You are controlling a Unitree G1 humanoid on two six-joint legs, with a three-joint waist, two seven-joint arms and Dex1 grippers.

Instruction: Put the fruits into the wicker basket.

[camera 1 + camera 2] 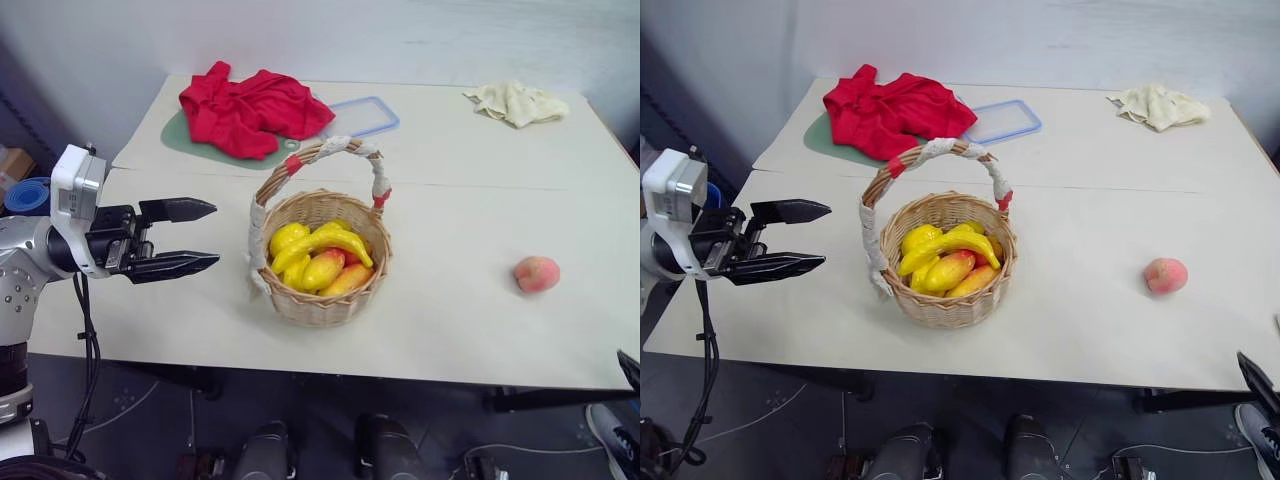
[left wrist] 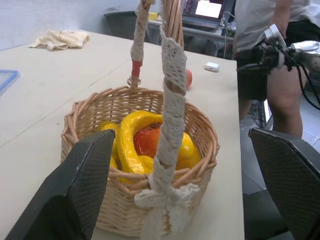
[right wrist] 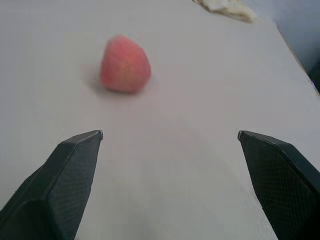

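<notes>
One fruit left: peach (image 3: 125, 64) is lying on the desk (image 1: 450, 300), ahead of the right gripper (image 3: 170, 145) jaws, which are gaping wide and empty, likely lining up a grasp.
Basket: wicker basket (image 1: 320, 300) is holding the banana (image 1: 325, 243) and mangoes.
Left gripper (image 1: 205, 237): jaws are standing open just beside the basket, touching nothing.

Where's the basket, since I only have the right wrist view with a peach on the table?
Observer: The wicker basket stands mid-table, to the peach's left, well apart from it.
Operator: Anything in it?
Observer: Yes, a banana and small yellow and red-yellow fruits.
Operator: And the left gripper?
Observer: The left gripper is open, level beside the basket's left side, holding nothing.
</notes>
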